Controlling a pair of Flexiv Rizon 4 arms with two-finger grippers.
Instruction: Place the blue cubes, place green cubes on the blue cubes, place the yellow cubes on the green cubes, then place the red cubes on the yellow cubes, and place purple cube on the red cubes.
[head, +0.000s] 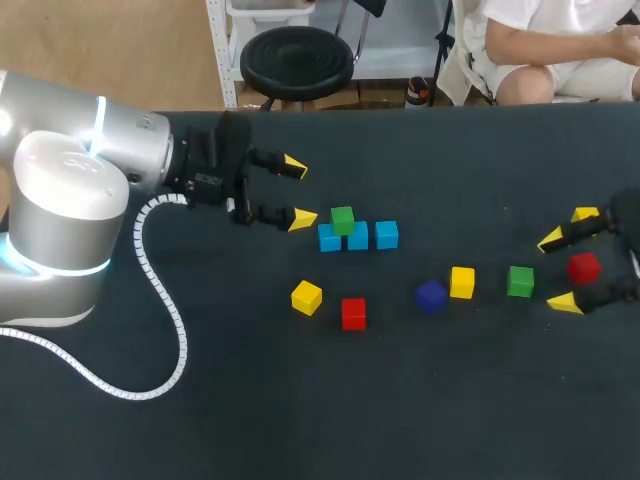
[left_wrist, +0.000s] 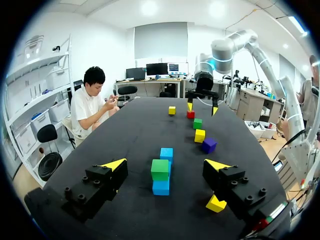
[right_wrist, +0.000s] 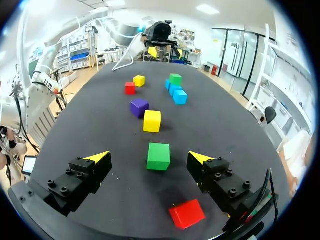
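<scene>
- The left arm (head: 90, 180) comes in from the left side and reaches level across the tabletop (head: 200, 420). Its left gripper (head: 298, 193) points at the blue row and stops just short of it, with the fingers spread wide and nothing between them.
- Three blue cubes (head: 357, 238) stand side by side in a closely spaced row near the middle of the tabletop. The stacked green cube (head: 342, 218) sits on top, over the left part of the row.
- Nearer the robot, the left yellow cube (head: 306, 297) sits slightly turned on the tabletop. The left red cube (head: 353, 313) is just beside it, apart from it.
- Further right, the purple cube (head: 431, 296), the middle yellow cube (head: 461, 282) and the loose green cube (head: 519, 281) lie in a loose line, each on its own and none touching.
- The right gripper (head: 557, 271) enters at the right edge, low over the tabletop, and points toward the loose green cube. Its fingers are wide open and grip nothing.
- The right red cube (head: 583, 268) lies on the tabletop between those open fingers, back near their base, with neither finger touching it.
- The far yellow cube (head: 585, 214) sits just beside the gripper's outer finger.
</scene>
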